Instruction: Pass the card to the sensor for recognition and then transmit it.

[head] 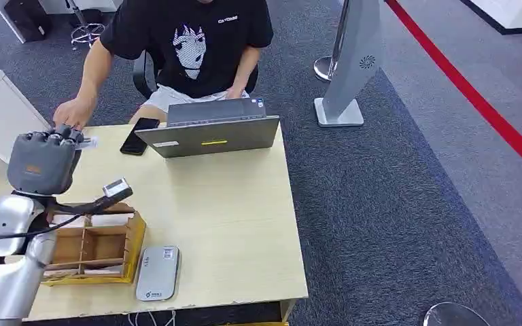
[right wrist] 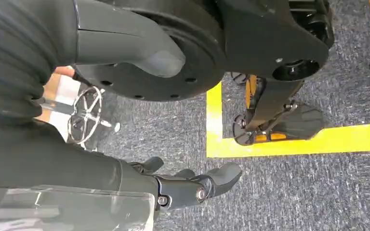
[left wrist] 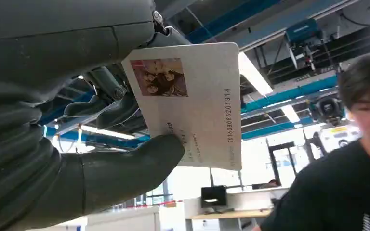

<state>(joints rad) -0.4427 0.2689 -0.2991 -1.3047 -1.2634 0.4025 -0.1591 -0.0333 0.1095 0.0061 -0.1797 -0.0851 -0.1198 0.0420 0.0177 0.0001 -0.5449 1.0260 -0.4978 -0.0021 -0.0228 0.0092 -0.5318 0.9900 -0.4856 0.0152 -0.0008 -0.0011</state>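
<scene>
Left wrist view shows the card [left wrist: 192,103] pinched in the left hand [left wrist: 77,144]: the thick thumb [left wrist: 139,163] presses on the printed face near one long edge, and the darker fingers [left wrist: 106,106] back it from behind. Most of the card stands free of the grip, with a small photo in one corner and a line of digits along the far edge. It looks like a thin, stiff plastic card, very light, smooth and likely slippery, so I judge a pinch on the flat faces near an edge to be the right hold; squeezing across the edges could make it flex or pop out.

From the head view, the left hand [head: 44,159] is raised over the far left corner of the counter [head: 231,224], and a person's hand [head: 75,112] reaches to just beside it, at or touching the fingertips. I take this as the handover, with the free end of the card the natural place for the person to grip. The grey sensor [head: 158,273] lies flat near the counter's front edge, beside a wooden organizer [head: 95,246]. A laptop [head: 211,132] and a phone [head: 138,136] sit at the far side.

The right hand [right wrist: 192,185] hangs over the carpet, fingers loosely apart, holding nothing.
</scene>
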